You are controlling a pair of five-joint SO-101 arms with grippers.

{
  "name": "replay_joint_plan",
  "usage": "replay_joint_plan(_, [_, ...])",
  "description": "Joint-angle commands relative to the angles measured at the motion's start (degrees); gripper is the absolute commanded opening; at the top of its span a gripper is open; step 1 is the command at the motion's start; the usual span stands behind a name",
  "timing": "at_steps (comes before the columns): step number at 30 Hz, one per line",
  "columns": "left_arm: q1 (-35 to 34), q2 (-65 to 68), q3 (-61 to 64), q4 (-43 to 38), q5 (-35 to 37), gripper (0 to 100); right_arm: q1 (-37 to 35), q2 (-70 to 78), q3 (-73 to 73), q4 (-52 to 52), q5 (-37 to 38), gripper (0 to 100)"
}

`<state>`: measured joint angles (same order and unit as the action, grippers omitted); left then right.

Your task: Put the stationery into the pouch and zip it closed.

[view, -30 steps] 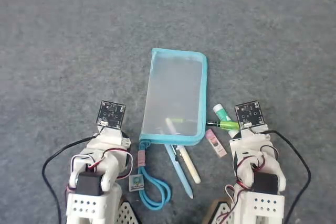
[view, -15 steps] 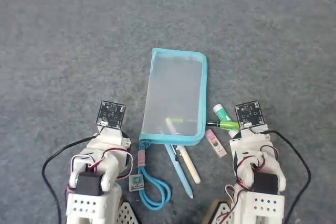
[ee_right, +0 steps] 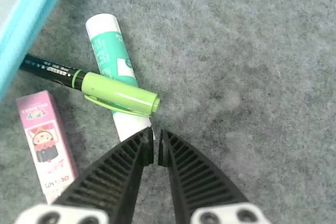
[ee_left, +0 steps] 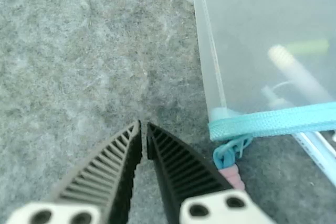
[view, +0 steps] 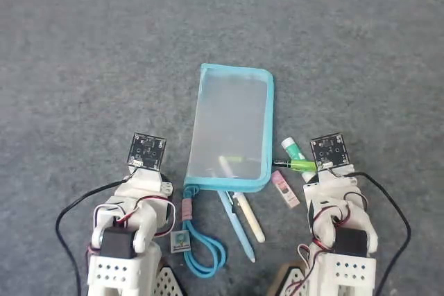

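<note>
A clear pouch (view: 232, 129) with a teal zip border lies mid-table, with two pens half inside its near mouth: a blue pen (view: 237, 228) and a cream pen (view: 250, 218). Right of it lie a green-capped marker (view: 295, 165) across a white and green glue stick (view: 293, 149), and a pink eraser (view: 284, 188). My left gripper (ee_left: 143, 128) is shut above bare carpet, beside the pouch's near corner (ee_left: 223, 116). My right gripper (ee_right: 156, 136) is shut, its tips just short of the glue stick (ee_right: 114, 61) and marker (ee_right: 118, 93), with the eraser (ee_right: 44, 140) to one side.
A teal wrist cord (view: 202, 244) with a pink zip tab (view: 186, 209) and a small tag (view: 180, 241) trails from the pouch's near corner between the two arms. Grey carpet (view: 83, 67) covers the whole table, open to the left, right and far side.
</note>
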<state>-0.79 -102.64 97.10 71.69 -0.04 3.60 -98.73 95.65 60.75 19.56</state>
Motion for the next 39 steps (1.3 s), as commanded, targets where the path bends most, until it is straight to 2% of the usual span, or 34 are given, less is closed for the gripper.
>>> replay_joint_plan(1, [-0.44,-0.97,-0.48,0.26,0.97,1,0.4,-0.92,1.05,0.48,1.14,4.0])
replay_joint_plan(11, [-0.44,-0.97,-0.48,0.26,0.97,1,0.13,-0.92,1.05,0.57,0.7,4.0])
replay_joint_plan(14, [-0.44,-0.97,-0.48,0.26,0.97,1,-0.84,-0.92,1.05,4.79,1.05,4.4])
replay_joint_plan(16, [-0.44,-0.97,-0.48,0.26,0.97,1,-3.56,-1.54,1.05,7.08,1.05,4.5])
replay_joint_plan(20, [-0.44,-0.97,-0.48,0.26,0.97,1,-12.44,-2.95,0.97,5.14,1.14,4.3])
replay_joint_plan(23, [-0.44,-0.97,-0.48,0.26,0.97,1,-14.37,-4.88,0.7,5.05,1.23,4.5])
replay_joint_plan(28, [-0.44,-0.97,-0.48,0.26,0.97,1,-11.82,-5.14,-2.55,1.36,2.73,4.5])
replay_joint_plan(30, [-0.44,-0.97,-0.48,0.26,0.97,1,-8.66,-4.53,-6.77,2.24,6.15,4.3])
replay_joint_plan(33, [-0.44,-0.97,-0.48,0.26,0.97,1,-4.79,-2.68,-14.42,5.49,5.71,4.2])
replay_joint_plan(39, [-0.44,-0.97,-0.48,0.26,0.97,1,-7.34,17.54,-29.63,6.9,5.19,4.2])
